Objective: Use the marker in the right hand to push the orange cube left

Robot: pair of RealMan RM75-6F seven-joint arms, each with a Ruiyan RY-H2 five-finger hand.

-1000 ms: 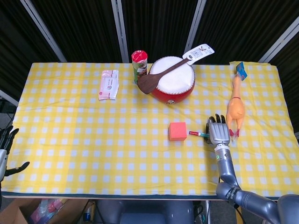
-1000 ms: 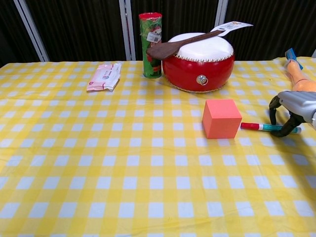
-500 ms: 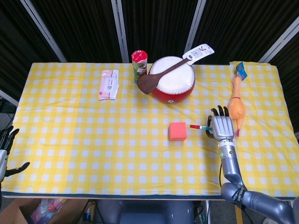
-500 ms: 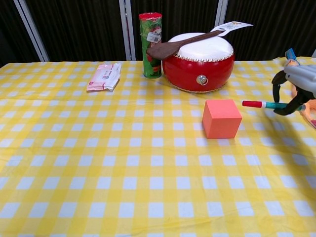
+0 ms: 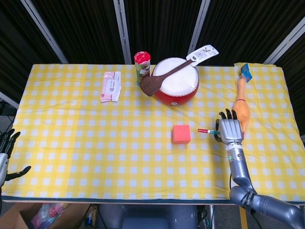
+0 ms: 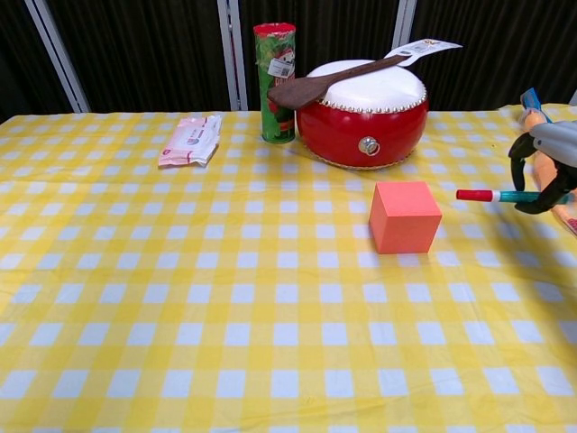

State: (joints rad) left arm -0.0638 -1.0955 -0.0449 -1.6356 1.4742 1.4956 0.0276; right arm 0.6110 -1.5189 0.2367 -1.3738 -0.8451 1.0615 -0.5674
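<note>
Since a moment ago the right hand [image 5: 230, 130] has drifted right, carrying the marker [image 6: 498, 195] further from the orange cube [image 6: 404, 216]; the red tip now points at the cube across a clear gap. Its fingers are curled around the marker's barrel. The cube sits on the yellow checked tablecloth [image 5: 95, 143], in front of the red drum [image 6: 365, 110]. Only the head view shows the left hand [image 5: 6, 157], fingers spread and holding nothing, at the table's left edge.
</note>
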